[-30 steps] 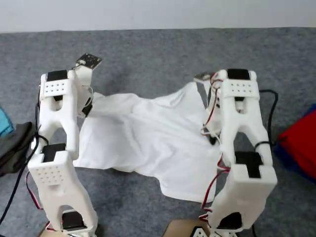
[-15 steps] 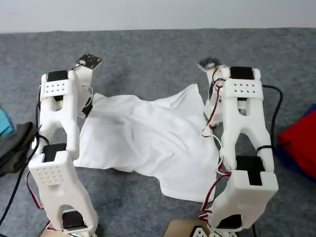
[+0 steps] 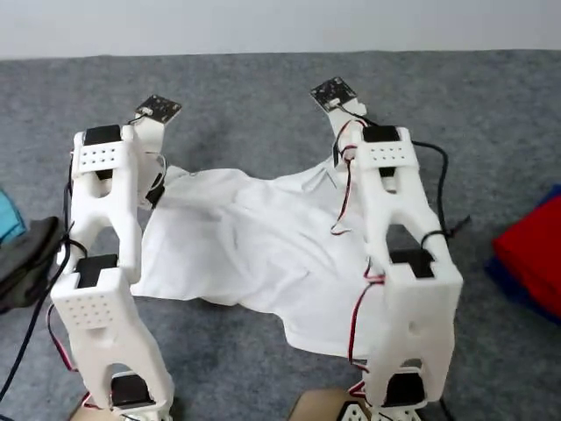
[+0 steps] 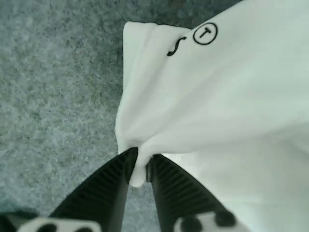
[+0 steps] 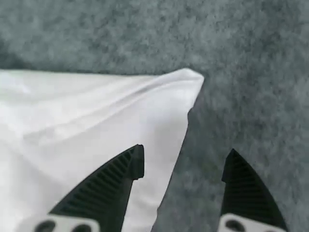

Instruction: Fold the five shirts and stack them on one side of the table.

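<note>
A white shirt [image 3: 254, 246] lies spread and rumpled on the grey carpet between the two arms. My left gripper [image 4: 140, 166] is shut on a bunched corner of the white shirt [image 4: 203, 106] at its far left edge. My right gripper [image 5: 186, 169] is open above the shirt's far right corner [image 5: 183, 82], one finger over the cloth [image 5: 72, 125] and one over bare carpet. In the high view the right arm [image 3: 386, 175] leans over the shirt's right side and the left arm [image 3: 110, 175] stands at its left edge.
A red folded cloth on a blue one [image 3: 530, 254] sits at the right edge. Dark grey and teal cloth [image 3: 17, 254] lies at the left edge. Grey carpet [image 3: 263, 96] stretches to the white wall at the back.
The right arm has swung leftward and farther back, so its gripper now hangs over the shirt's far right corner. The left arm has stayed put with the shirt corner in its grip.
</note>
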Robot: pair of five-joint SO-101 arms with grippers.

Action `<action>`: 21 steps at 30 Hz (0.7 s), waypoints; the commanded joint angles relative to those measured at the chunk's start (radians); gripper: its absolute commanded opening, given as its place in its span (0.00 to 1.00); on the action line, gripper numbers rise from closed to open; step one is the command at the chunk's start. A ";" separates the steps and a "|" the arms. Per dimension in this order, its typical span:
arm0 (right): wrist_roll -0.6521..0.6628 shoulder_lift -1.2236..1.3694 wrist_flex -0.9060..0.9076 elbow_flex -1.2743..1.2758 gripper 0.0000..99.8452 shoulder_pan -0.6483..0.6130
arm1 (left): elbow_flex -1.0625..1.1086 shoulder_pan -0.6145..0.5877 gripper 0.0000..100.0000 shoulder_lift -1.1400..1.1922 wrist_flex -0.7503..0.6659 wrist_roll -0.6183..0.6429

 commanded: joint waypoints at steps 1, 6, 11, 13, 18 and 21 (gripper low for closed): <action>-0.012 0.107 -0.016 -0.201 0.27 -0.005 | -0.010 0.006 0.01 -0.017 -0.014 -0.012; -0.012 0.268 0.015 -0.408 0.27 0.010 | -0.005 0.008 0.01 -0.012 -0.028 -0.012; -0.011 0.389 0.127 -0.568 0.27 -0.007 | -0.008 0.006 0.01 -0.012 -0.035 -0.012; -0.008 0.430 0.156 -0.618 0.24 -0.008 | -0.008 0.008 0.01 -0.012 -0.035 -0.012; -0.005 0.499 0.191 -0.773 0.01 -0.008 | -0.008 0.008 0.01 -0.012 -0.035 -0.012; 0.044 0.509 0.243 -0.878 0.01 -0.002 | -0.008 0.008 0.01 -0.017 -0.035 -0.012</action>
